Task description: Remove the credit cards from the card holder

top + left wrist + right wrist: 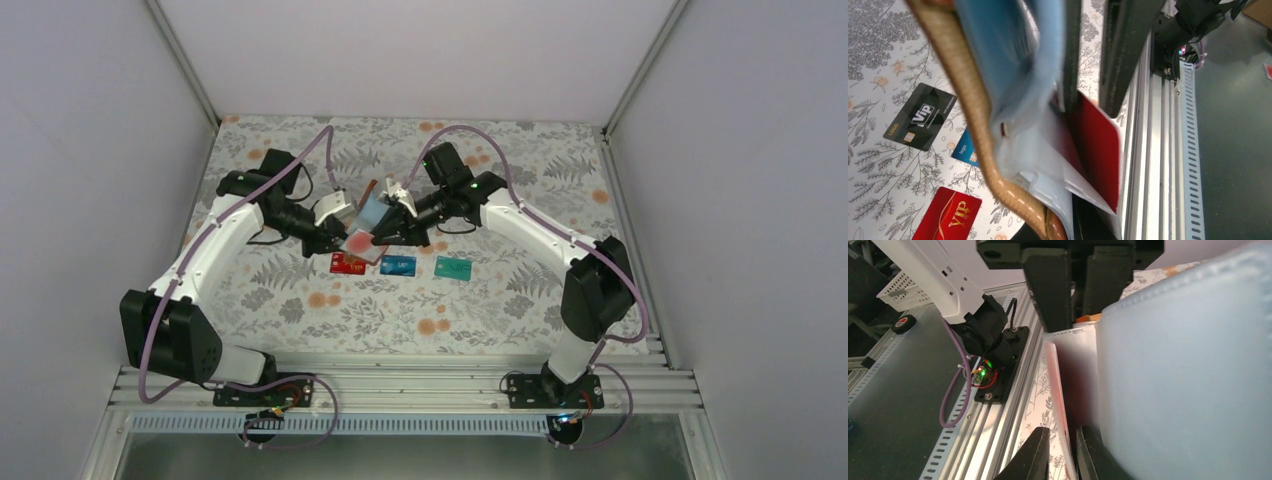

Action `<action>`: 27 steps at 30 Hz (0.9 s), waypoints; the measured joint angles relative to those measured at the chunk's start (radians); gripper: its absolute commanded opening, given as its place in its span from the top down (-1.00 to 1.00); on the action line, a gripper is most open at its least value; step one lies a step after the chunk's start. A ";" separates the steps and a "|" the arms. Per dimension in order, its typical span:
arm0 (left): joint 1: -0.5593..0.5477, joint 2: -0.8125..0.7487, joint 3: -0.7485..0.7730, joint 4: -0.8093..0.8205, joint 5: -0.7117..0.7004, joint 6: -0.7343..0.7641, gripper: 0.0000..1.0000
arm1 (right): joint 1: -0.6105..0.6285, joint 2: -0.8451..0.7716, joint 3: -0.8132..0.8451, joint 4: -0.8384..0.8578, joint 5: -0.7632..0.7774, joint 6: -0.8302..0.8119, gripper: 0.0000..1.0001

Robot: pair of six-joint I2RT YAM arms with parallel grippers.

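While the left hand [335, 235] clamps the card holder [372, 208] above the tabletop [500, 310], the right hand [385, 232], at its three o'clock, reaches the red-white card [1100, 145]; I cannot tell whether it grips. Other credit cards [400, 265] lie at six o'clock. Extraction seems underway: next, pinch firmly and pull straight.

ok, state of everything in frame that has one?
card holder: open, lifted off the table
left gripper: jaws shut on the card holder
right gripper: jaws slightly open around the red-white card
red-white card: partly out of the card holder
red card: out, on table
blue card: out, on table
teal card: out, on table
black card: out, on table
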 measured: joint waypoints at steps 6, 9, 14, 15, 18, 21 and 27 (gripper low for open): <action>-0.002 0.000 -0.002 0.003 -0.027 0.000 0.95 | 0.018 0.000 0.000 -0.034 -0.007 -0.044 0.80; -0.002 0.000 -0.002 0.002 -0.030 0.000 0.95 | 0.022 -0.002 -0.001 -0.038 -0.001 -0.054 0.91; -0.004 0.000 -0.002 0.000 -0.026 0.001 0.95 | 0.026 -0.016 -0.009 -0.011 0.041 -0.027 0.92; -0.004 0.000 -0.002 0.000 -0.024 0.002 0.95 | 0.026 -0.022 -0.013 -0.004 0.047 -0.021 0.92; -0.004 -0.003 -0.006 0.005 -0.009 0.009 0.95 | 0.021 -0.074 -0.053 0.039 0.068 0.016 0.92; -0.004 -0.018 -0.018 0.006 0.005 0.015 0.95 | -0.005 -0.141 -0.081 0.069 0.074 0.055 0.92; -0.006 -0.031 -0.019 0.025 0.019 0.015 0.95 | -0.042 -0.152 -0.081 0.106 0.082 0.107 0.92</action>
